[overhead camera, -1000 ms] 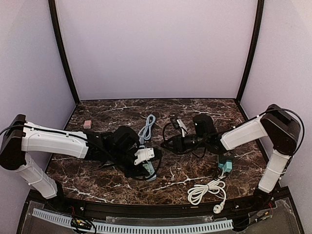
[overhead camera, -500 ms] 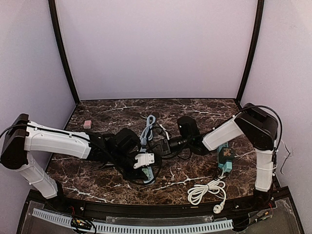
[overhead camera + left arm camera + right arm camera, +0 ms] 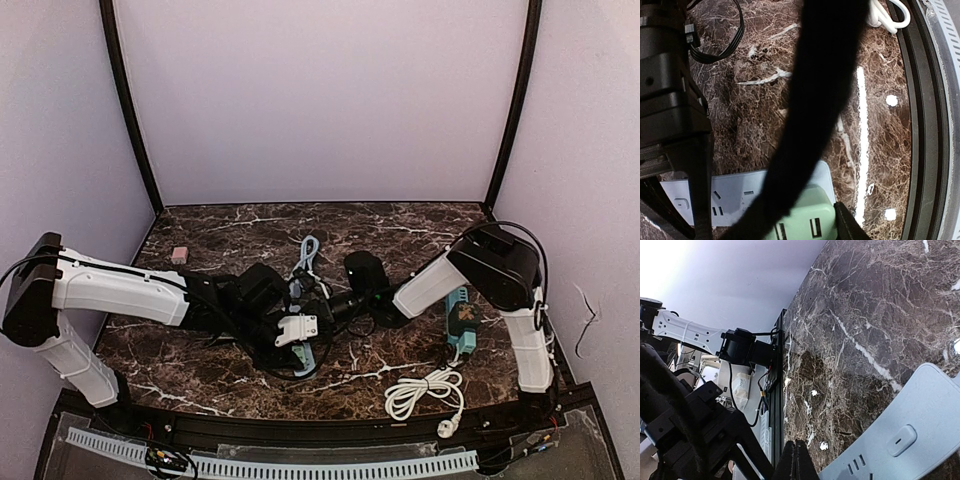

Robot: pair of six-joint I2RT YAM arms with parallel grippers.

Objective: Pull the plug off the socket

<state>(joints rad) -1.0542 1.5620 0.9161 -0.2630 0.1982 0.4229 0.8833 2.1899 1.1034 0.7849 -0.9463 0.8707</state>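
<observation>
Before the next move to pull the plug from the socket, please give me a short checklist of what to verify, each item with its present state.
1. The green plug sits in the power strip: ok, not yet pulled.
2. The left gripper holds the plug: cannot tell; it is at the plug, but whether its fingers are closed around it is hidden.
3. The right gripper steadies the strip: not ok; its camera shows only the strip's end.
4. The black cable is out of the way: not ok; it crosses over the plug in the left wrist view.
5. The white cable lies apart from both arms: ok.
</observation>
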